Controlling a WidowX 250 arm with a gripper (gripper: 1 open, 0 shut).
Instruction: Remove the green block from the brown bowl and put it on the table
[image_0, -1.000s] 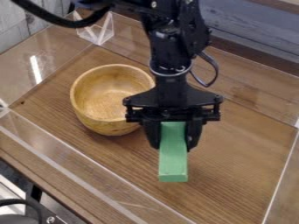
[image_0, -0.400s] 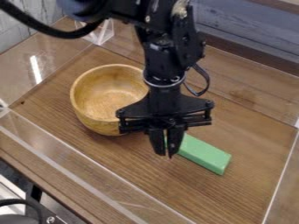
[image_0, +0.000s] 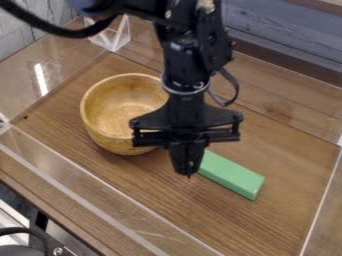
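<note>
The green block lies flat on the table, to the right of the brown bowl and outside it. The bowl stands with nothing visible inside. My gripper points straight down just left of the block's near end, its two dark fingers pressed together with nothing between them. The fingertips hang close to the tabletop beside the block; I cannot tell whether they touch it.
Clear acrylic walls run along the table's edges, the front one close below the gripper. A cable loops off the arm's right side. Bare tabletop stretches to the right of the block.
The block left the fingers and now lies flat on the table, turned diagonally to the right. The fingers went from spread around the block to shut together.
</note>
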